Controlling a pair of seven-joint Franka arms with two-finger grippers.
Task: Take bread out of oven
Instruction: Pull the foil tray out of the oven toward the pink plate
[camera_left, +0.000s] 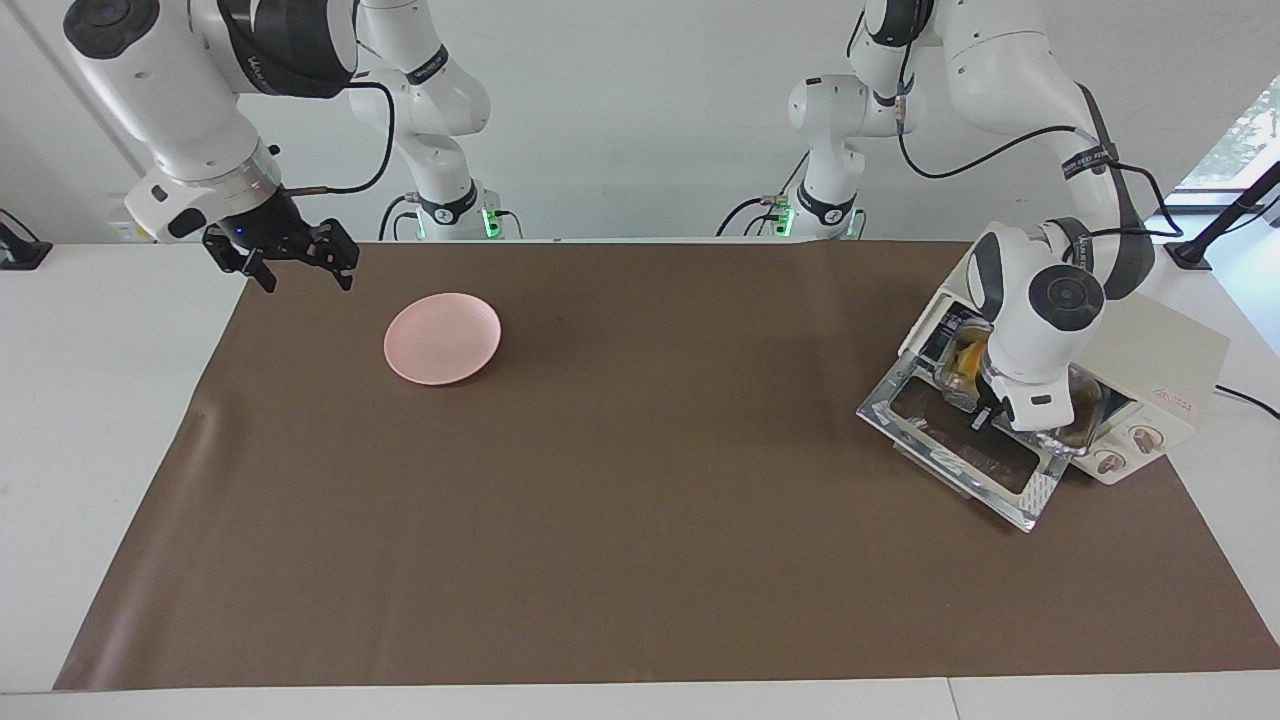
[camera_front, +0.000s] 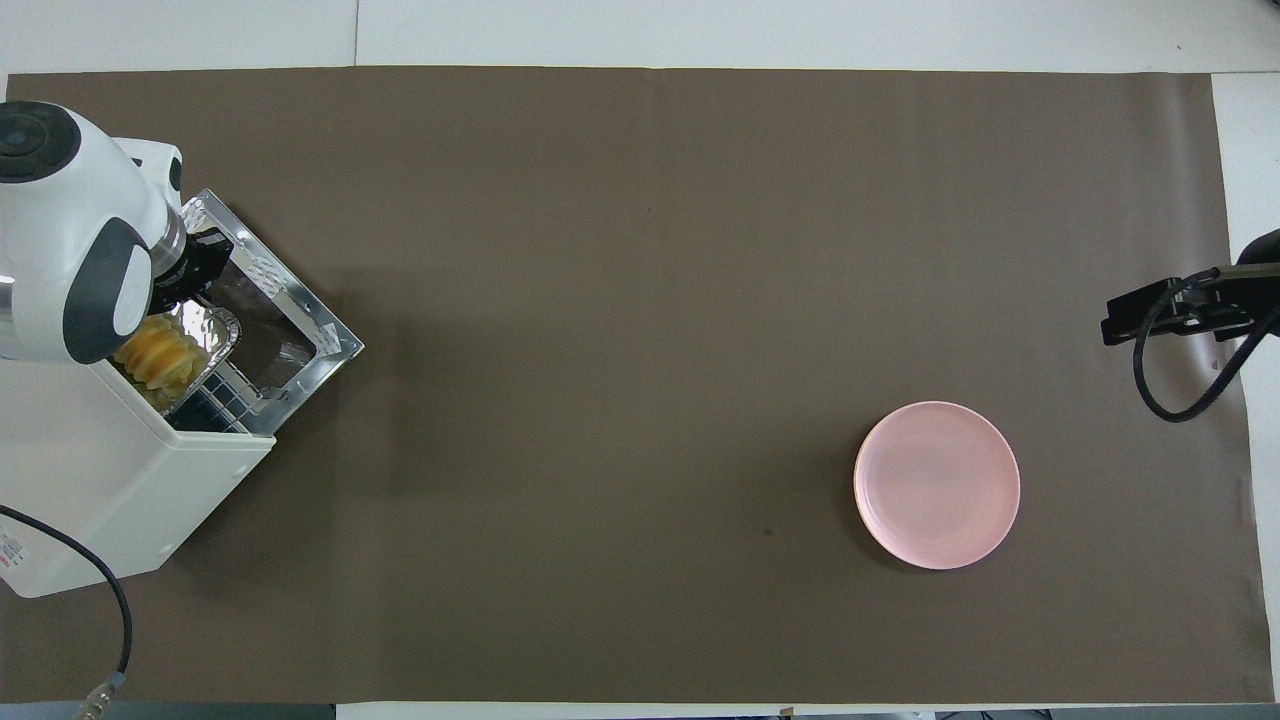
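The cream-white oven (camera_left: 1170, 360) (camera_front: 100, 480) stands at the left arm's end of the table, its glass door (camera_left: 960, 455) (camera_front: 290, 330) dropped flat. The golden ridged bread (camera_left: 962, 358) (camera_front: 160, 352) lies in a crinkled foil tray (camera_front: 215, 325) at the oven's mouth. My left gripper (camera_left: 983, 420) (camera_front: 200, 268) reaches down over the door and is shut at the tray's front rim; its wrist hides part of the tray. My right gripper (camera_left: 298, 265) (camera_front: 1125, 322) waits open and empty above the mat's edge at the right arm's end.
A pink plate (camera_left: 442, 338) (camera_front: 937, 485) sits on the brown mat (camera_left: 640, 520) toward the right arm's end. The oven's cable (camera_front: 110, 610) trails off the table's corner beside the oven.
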